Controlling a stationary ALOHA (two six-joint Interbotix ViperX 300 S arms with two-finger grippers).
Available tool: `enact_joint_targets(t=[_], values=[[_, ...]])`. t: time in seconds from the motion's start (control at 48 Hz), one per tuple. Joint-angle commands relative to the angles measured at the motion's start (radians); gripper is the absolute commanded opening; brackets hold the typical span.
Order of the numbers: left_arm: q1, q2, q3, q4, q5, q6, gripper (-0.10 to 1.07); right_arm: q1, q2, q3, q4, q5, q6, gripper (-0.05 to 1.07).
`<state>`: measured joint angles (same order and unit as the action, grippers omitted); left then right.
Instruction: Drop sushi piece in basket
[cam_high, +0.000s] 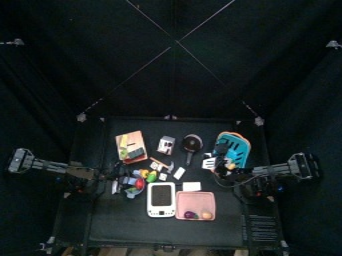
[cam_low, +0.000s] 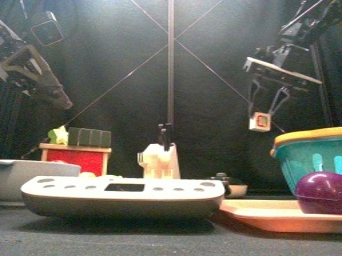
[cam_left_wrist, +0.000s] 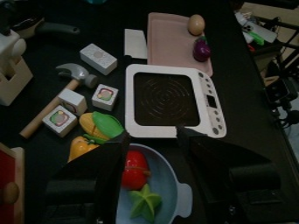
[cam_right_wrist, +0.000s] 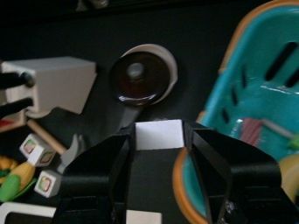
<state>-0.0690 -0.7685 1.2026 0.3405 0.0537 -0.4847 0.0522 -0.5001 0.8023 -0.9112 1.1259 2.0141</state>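
Note:
My right gripper (cam_right_wrist: 158, 150) is shut on a small white sushi piece (cam_right_wrist: 158, 136). In the front view the gripper (cam_low: 266, 112) hangs high with the piece (cam_low: 262, 121) between its jaws, just left of the teal basket (cam_low: 313, 158). In the right wrist view the basket's (cam_right_wrist: 251, 83) orange-edged rim lies beside the piece, with toy food inside. From above, the basket (cam_high: 237, 150) stands at the table's right and the gripper (cam_high: 249, 172) is just in front of it. My left gripper (cam_left_wrist: 163, 171) is open above a light-blue bowl (cam_left_wrist: 170, 194).
A white toy stove (cam_left_wrist: 170, 92) and a pink tray (cam_left_wrist: 173, 35) holding an egg and a toy eggplant lie at the front. More sushi blocks (cam_left_wrist: 59, 118), a toy hammer (cam_left_wrist: 65, 83), a small dark pan (cam_right_wrist: 142, 74) and a white knife block (cam_right_wrist: 47, 83) crowd the middle.

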Motion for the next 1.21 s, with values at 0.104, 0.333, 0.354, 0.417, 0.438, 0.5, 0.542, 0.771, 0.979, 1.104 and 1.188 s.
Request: enact_joint_targets(t=[0.104,0.333,0.354,0.417,0.438,0.5,0.542,0.771,0.979,1.104,1.188], values=[[0.002,0.003,-0.012,-0.002,-0.003,0.000,0.85,-0.035,-0.156,0.087,0.049,0.152,0.002,0.75],[0.003,0.003,-0.014,0.000,-0.003,0.003,0.85,-0.164,-0.201,0.181,0.074,0.091,0.000,0.75],[0.005,0.003,-0.014,0.000,-0.003,0.003,0.85,-0.181,-0.199,0.190,0.077,0.077,-0.002,0.75],[0.008,0.003,-0.014,0.000,-0.003,0.005,0.85,-0.242,-0.193,0.222,0.084,0.008,-0.009,0.75],[0.008,0.003,-0.014,0.000,-0.003,0.005,0.85,-0.252,-0.193,0.227,0.086,-0.003,-0.011,0.75],[0.011,0.003,-0.012,0.002,-0.003,0.005,0.85,-0.319,-0.184,0.259,0.086,-0.091,-0.023,0.75],[0.014,0.003,-0.014,0.002,-0.003,0.005,0.85,-0.359,-0.176,0.273,0.086,-0.146,-0.031,0.76],[0.020,0.003,-0.012,0.000,-0.003,0.005,0.85,-0.534,-0.124,0.319,0.051,-0.347,-0.052,0.78],[0.020,0.003,-0.009,-0.002,-0.003,0.005,0.85,-0.575,-0.072,0.310,0.023,-0.373,-0.052,0.90],[0.020,0.003,-0.009,0.000,-0.003,0.005,0.85,-0.578,-0.049,0.305,0.025,-0.374,-0.052,0.96],[0.020,0.003,-0.009,0.000,-0.003,0.005,0.85,-0.575,-0.040,0.298,0.025,-0.383,-0.051,0.96]])
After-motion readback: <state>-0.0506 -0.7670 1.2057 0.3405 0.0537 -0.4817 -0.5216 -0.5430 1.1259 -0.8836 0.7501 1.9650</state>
